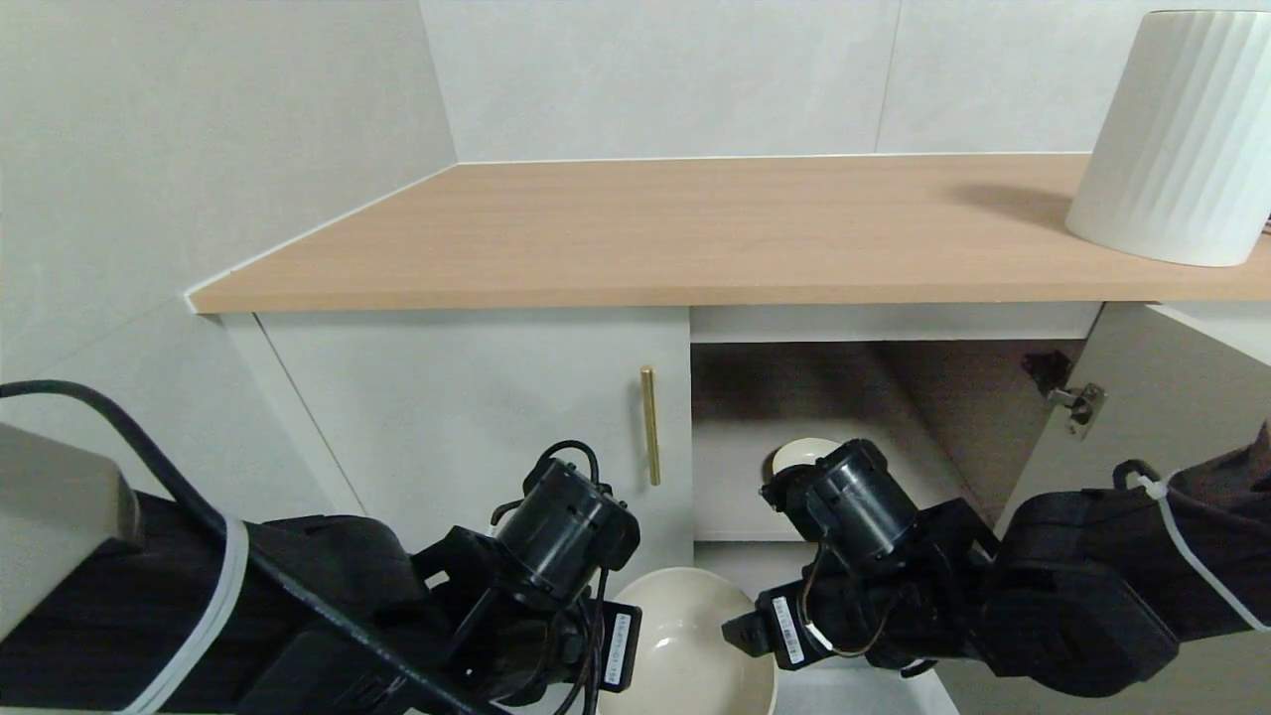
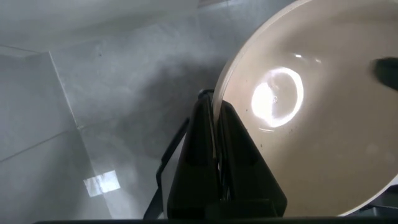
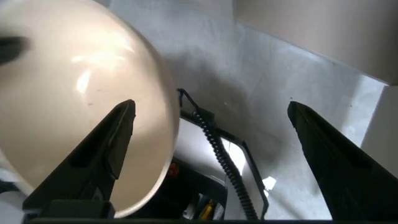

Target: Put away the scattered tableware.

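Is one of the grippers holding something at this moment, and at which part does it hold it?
The left gripper holds the cream bowl by its rim, pinched shut on the edge. The right gripper is open beside the bowl and holds nothing.

Two bowls (image 1: 685, 636), two claws (image 2: 214, 140) (image 3: 208, 109), one container (image 1: 1177, 139).

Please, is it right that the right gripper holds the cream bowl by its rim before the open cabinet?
Not quite: the left gripper holds the cream bowl by its rim before the open cabinet, as the left wrist view shows.
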Tool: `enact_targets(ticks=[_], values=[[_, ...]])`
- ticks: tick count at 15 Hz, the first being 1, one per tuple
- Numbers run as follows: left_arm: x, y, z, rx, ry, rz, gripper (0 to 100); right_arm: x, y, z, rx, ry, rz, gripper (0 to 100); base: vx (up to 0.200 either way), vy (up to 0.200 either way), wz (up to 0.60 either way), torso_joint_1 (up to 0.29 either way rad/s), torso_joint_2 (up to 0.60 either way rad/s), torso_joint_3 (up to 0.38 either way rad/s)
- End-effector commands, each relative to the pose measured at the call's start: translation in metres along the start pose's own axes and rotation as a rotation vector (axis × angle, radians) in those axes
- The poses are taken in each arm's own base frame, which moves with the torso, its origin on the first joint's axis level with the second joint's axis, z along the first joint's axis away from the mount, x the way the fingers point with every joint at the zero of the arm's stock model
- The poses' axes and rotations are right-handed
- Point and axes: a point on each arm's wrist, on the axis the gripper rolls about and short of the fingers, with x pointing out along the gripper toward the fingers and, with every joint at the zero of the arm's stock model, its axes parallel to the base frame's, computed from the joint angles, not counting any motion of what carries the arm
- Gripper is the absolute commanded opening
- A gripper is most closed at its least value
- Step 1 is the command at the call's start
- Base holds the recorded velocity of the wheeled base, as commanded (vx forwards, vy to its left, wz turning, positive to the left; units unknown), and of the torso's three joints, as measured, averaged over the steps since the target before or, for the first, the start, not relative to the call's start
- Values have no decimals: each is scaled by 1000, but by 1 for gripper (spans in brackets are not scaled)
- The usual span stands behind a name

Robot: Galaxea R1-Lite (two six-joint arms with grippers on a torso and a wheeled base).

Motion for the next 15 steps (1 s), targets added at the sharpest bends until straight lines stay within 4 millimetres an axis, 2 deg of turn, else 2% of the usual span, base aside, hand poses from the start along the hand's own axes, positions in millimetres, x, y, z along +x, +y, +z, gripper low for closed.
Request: enact_targets(ticks=[1, 4, 5, 15], values=[[-3, 0, 1, -1, -8, -5, 0, 8, 3, -4, -10, 19, -13, 100, 0, 0, 0, 0, 0, 0], [-1, 0, 0, 0, -2, -3, 0, 8, 3, -3, -7, -1, -8, 100, 0, 0, 0, 0, 0, 0], [0, -1, 0, 1, 0, 0, 0, 9, 3, -4, -8, 1, -8, 0, 0, 0, 0, 0, 0, 0], [1, -1, 1, -3, -4, -2, 0, 9, 3, -4, -8, 2, -9, 0, 0, 0, 0, 0, 0, 0]])
